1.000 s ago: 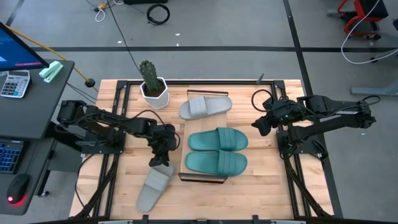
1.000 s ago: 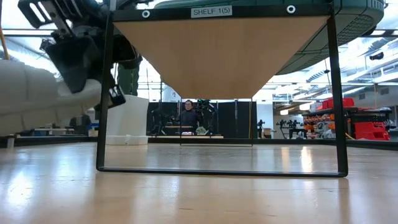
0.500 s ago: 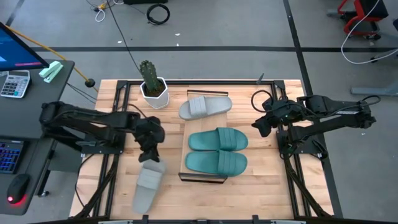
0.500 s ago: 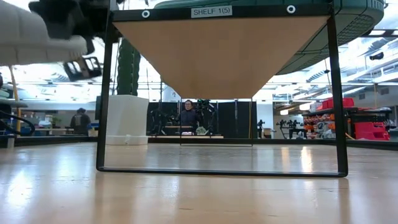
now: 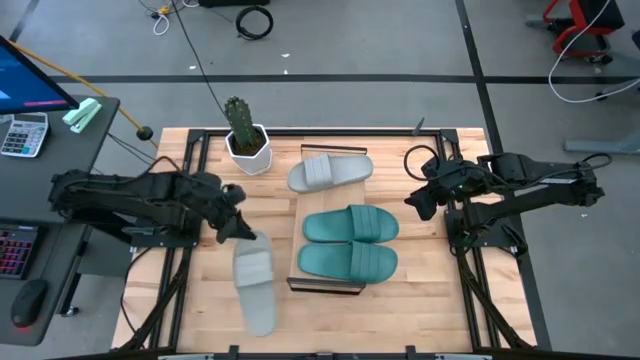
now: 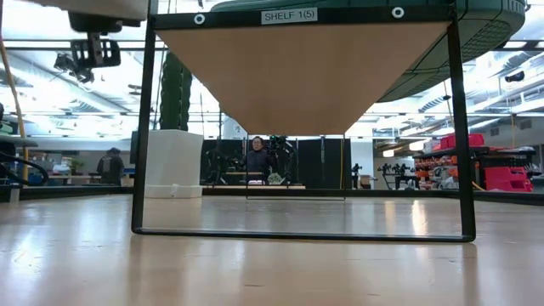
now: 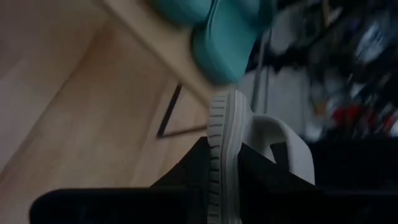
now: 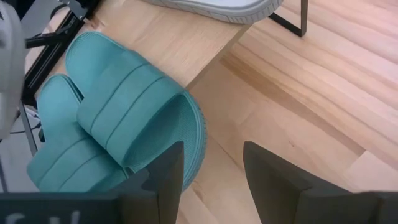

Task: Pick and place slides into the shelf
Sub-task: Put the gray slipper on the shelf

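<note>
Left gripper [image 5: 238,226] grasping a grey slide [image 5: 254,281] above the bench [image 5: 200,290]

Its jaws clench the slide's edge beside the shelf [image 5: 297,250]; two teal slides [image 5: 349,243] and one grey slide [image 5: 330,172] lie there; right gripper [image 5: 420,198] waits, jaws released.

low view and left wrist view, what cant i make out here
- Low view: the held grey slide is cut off by the top edge, and the left tool is only partly in frame.
- Left wrist view: background blurred; the slide hides the tool's contact.
- Low view: the person is too small.
</note>
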